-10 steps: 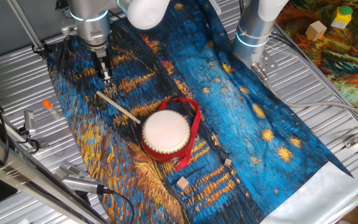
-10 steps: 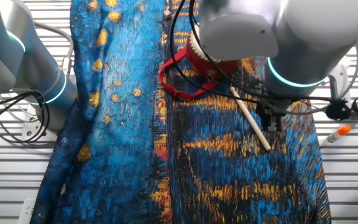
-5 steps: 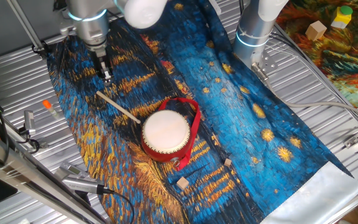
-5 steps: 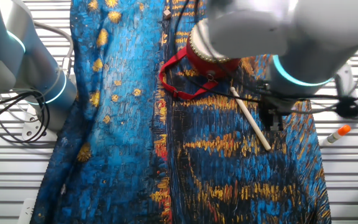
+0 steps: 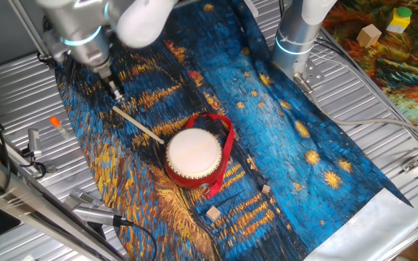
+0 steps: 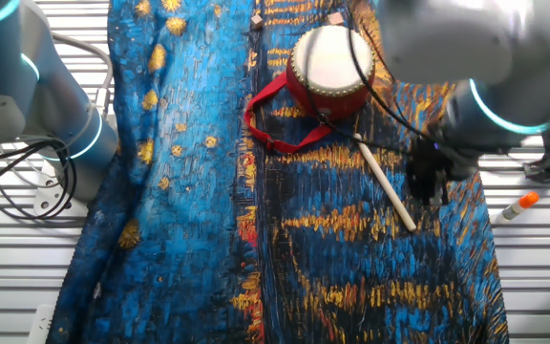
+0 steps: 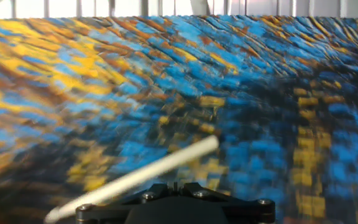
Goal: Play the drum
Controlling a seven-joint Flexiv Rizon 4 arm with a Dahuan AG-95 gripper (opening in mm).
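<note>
The drum (image 5: 193, 156), red-bodied with a cream skin and a red ribbon strap (image 5: 228, 143), stands on the blue and yellow painted cloth; it also shows at the top of the other fixed view (image 6: 330, 62). A thin wooden stick (image 5: 138, 125) lies on the cloth, reaching from the drum's upper left toward my gripper. It also shows in the other fixed view (image 6: 387, 184) and the hand view (image 7: 135, 177). My gripper (image 5: 115, 93) hovers just above the stick's far end, tilted, its jaws close together and holding nothing. It also shows in the other fixed view (image 6: 429, 191) and the hand view (image 7: 178, 185).
A second arm's base (image 5: 296, 36) stands at the cloth's far edge. Two small wooden blocks (image 5: 212, 213) lie near the drum. An orange-capped marker (image 5: 55, 123) lies on the metal table beside the cloth. Toy blocks (image 5: 369, 34) sit at the upper right.
My arm has swung and tilted to the left, and the gripper has shifted a little left and down toward the stick's end. The drum and stick have not moved.
</note>
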